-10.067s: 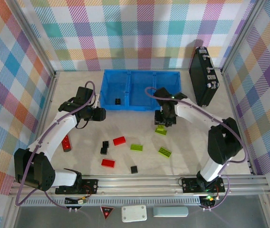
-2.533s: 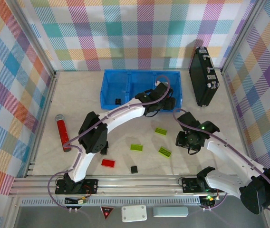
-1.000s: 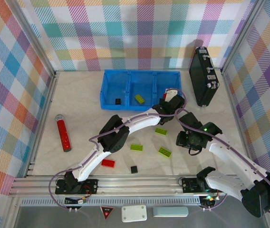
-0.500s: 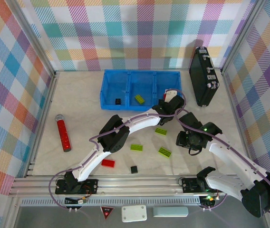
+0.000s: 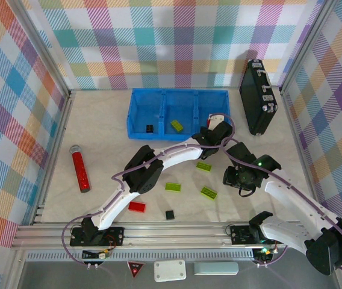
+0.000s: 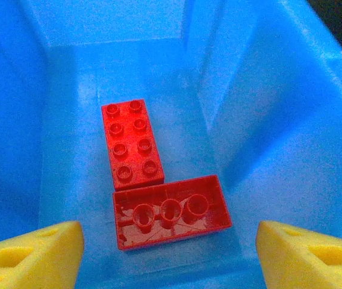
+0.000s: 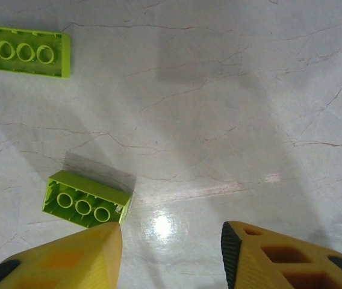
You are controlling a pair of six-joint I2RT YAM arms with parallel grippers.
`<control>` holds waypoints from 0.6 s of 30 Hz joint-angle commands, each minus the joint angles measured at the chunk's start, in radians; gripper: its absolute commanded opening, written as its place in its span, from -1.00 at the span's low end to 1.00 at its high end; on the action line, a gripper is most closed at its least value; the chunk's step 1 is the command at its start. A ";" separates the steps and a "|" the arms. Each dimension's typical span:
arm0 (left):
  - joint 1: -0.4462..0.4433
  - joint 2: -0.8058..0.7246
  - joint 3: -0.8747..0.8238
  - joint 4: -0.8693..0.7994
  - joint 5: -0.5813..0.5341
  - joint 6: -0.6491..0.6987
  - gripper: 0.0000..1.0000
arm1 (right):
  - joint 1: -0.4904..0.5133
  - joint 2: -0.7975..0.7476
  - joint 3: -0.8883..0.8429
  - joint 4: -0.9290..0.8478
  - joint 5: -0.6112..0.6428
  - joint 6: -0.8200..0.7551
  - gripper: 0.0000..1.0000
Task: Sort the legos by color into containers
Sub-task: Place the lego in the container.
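My left gripper (image 6: 168, 259) hangs open inside the right-hand compartment of the blue containers (image 6: 279, 120). Two red legos lie on its floor: one studs-up (image 6: 132, 143), one upside down (image 6: 171, 212) between the yellow fingertips (image 6: 29, 253) and free of both. From above, the left gripper (image 5: 214, 127) sits at the tray's (image 5: 159, 136) right end; a black lego (image 5: 150, 128) lies in the left compartment, a green one (image 5: 176, 125) in the middle. My right gripper (image 7: 171, 253) is open above the table, beside an upturned green lego (image 7: 85, 206); another (image 7: 26, 52) lies farther off.
Loose on the table are green legos (image 5: 172, 186) (image 5: 209, 192) (image 5: 204, 166), a red one (image 5: 137, 206) and a black one (image 5: 170, 214). A red cylinder (image 5: 79, 168) lies at the left; a black case (image 5: 258, 96) stands at the back right.
The left gripper's jaws have spread wider inside the right compartment, with the upturned red lego lying free below them. Both arms have shifted noticeably.
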 commanded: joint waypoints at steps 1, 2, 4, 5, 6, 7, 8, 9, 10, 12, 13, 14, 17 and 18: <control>0.003 -0.095 -0.009 -0.006 0.016 -0.011 0.49 | -0.004 0.011 0.017 -0.014 0.001 -0.012 -0.02; 0.003 -0.104 -0.012 -0.009 0.021 -0.012 0.49 | -0.003 0.013 0.019 -0.014 0.001 -0.013 -0.02; 0.003 -0.120 -0.012 -0.021 0.029 -0.015 0.49 | -0.004 0.019 0.020 -0.009 0.000 -0.016 -0.02; 0.003 -0.128 -0.012 -0.030 0.033 -0.018 0.49 | -0.004 0.023 0.021 -0.005 -0.002 -0.016 -0.01; 0.003 -0.138 -0.013 -0.034 0.037 -0.020 0.48 | -0.002 0.027 0.021 0.001 -0.003 -0.019 -0.01; 0.003 -0.147 -0.012 -0.052 0.040 -0.022 0.48 | -0.004 0.035 0.024 0.004 -0.005 -0.020 -0.02; 0.004 -0.156 -0.012 -0.078 0.045 -0.024 0.48 | -0.003 0.041 0.027 0.007 -0.008 -0.022 -0.01; 0.006 -0.166 -0.013 -0.092 0.056 -0.029 0.48 | -0.004 0.050 0.031 0.014 -0.009 -0.024 -0.02; 0.009 -0.175 -0.013 -0.108 0.072 -0.034 0.48 | -0.004 0.059 0.033 0.018 -0.013 -0.027 -0.01; 0.015 -0.197 -0.019 -0.134 0.097 -0.042 0.48 | -0.004 0.077 0.040 0.029 -0.020 -0.032 -0.02; 0.017 -0.210 -0.029 -0.145 0.108 -0.048 0.48 | -0.003 0.086 0.045 0.036 -0.024 -0.035 -0.01; 0.019 -0.225 -0.042 -0.148 0.117 -0.050 0.48 | -0.004 0.093 0.049 0.043 -0.028 -0.040 -0.01; 0.029 -0.289 -0.115 -0.145 0.138 -0.057 0.47 | -0.003 0.122 0.063 0.056 -0.038 -0.049 -0.01; 0.034 -0.315 -0.144 -0.140 0.146 -0.059 0.47 | -0.003 0.133 0.070 0.060 -0.040 -0.053 -0.01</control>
